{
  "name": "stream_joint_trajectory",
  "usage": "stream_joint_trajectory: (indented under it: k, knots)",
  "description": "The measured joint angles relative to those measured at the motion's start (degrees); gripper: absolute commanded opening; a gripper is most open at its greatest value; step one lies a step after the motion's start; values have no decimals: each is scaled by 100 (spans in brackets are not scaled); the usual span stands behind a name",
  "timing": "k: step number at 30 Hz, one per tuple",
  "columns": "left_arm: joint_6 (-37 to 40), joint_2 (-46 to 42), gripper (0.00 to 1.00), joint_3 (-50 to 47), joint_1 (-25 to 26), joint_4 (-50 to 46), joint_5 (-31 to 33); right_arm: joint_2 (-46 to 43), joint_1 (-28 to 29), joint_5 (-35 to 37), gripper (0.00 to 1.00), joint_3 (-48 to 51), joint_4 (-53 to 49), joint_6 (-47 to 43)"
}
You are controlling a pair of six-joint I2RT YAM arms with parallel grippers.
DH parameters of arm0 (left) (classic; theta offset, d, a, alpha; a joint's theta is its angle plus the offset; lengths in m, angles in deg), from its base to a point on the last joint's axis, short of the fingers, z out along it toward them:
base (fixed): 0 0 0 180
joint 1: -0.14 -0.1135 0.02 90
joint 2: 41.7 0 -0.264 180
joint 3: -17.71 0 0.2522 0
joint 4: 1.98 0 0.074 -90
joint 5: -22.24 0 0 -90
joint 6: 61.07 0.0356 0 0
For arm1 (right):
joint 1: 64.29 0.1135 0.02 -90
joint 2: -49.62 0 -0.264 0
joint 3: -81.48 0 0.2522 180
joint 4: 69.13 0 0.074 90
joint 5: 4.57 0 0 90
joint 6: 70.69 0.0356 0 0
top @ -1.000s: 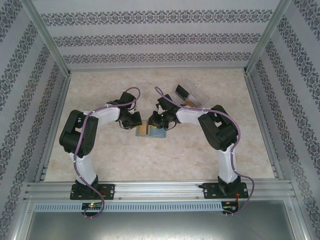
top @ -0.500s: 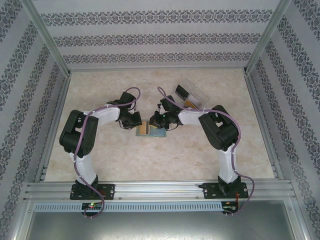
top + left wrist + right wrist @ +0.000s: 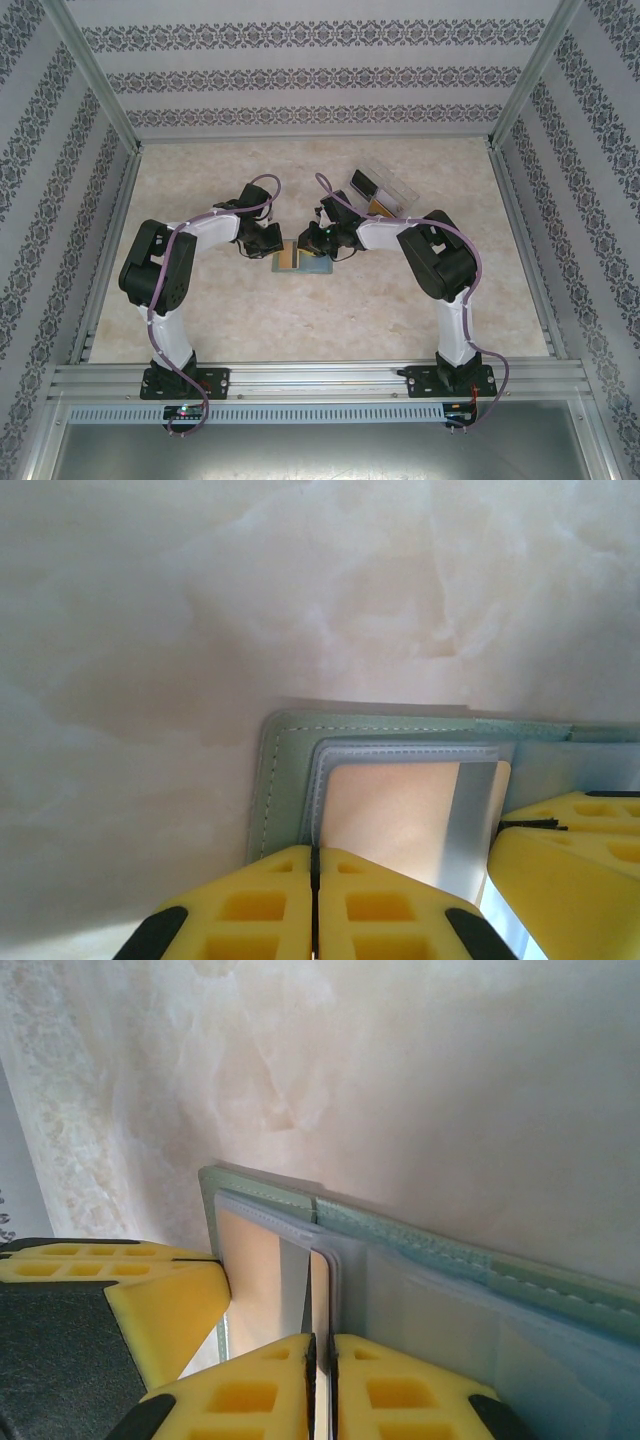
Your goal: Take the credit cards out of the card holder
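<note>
The grey-green card holder [image 3: 302, 259] lies open on the table between the two arms. In the left wrist view its left panel [image 3: 285, 770] carries a clear sleeve with a golden credit card [image 3: 400, 810] that has a silver stripe. My left gripper [image 3: 314, 865] is shut, its tips at the sleeve's near left edge; I cannot tell if anything is pinched. My right gripper [image 3: 322, 1360] is slightly open at the golden card's edge [image 3: 322, 1280] at the holder's centre fold [image 3: 450, 1250]. The right fingers [image 3: 560, 860] appear beside the card, and the left fingers [image 3: 150, 1300] appear in the right wrist view.
A clear plastic box [image 3: 385, 190] with a dark item inside lies behind the right arm. Patterned walls and metal frame posts ring the pale marbled table [image 3: 300, 320]. Both grippers [image 3: 270, 243] [image 3: 325, 243] meet over the holder mid-table.
Almost nothing. The right wrist has edged very slightly to the right; the holder and the left arm stay where they were.
</note>
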Motion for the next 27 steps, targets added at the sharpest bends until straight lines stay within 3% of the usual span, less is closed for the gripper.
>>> stream_joint_trajectory:
  k: [20,27]
  knots:
    - [0,0,6,0,2,28,7,-278,-22,-57,17,560,1051,129]
    - [0,0,7,0,2,33,-2,-286,81,66,20,431,726,118]
